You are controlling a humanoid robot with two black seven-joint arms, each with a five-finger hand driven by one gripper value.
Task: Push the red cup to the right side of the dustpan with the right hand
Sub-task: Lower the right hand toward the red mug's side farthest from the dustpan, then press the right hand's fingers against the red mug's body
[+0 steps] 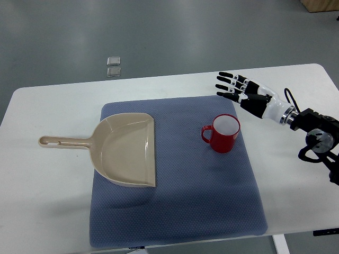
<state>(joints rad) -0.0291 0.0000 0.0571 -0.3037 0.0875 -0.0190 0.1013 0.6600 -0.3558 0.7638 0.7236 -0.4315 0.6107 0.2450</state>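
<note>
A red cup (pixel 223 134) with a white inside stands upright on the blue mat (pixel 212 201), its handle pointing left. To its left lies a beige dustpan (pixel 127 149), its handle stretching left onto the white table. My right hand (pixel 239 91) hovers above and to the right of the cup, near the mat's far right corner. Its fingers (pixel 228 84) are spread flat, pointing left, and hold nothing. A gap separates the hand from the cup. The left arm is out of view.
The white table (pixel 47 211) ends close behind the mat and at the front. Two small grey squares (pixel 114 66) lie on the floor beyond the far edge. The right arm's black wrist and cables (pixel 318 140) hang over the table's right side.
</note>
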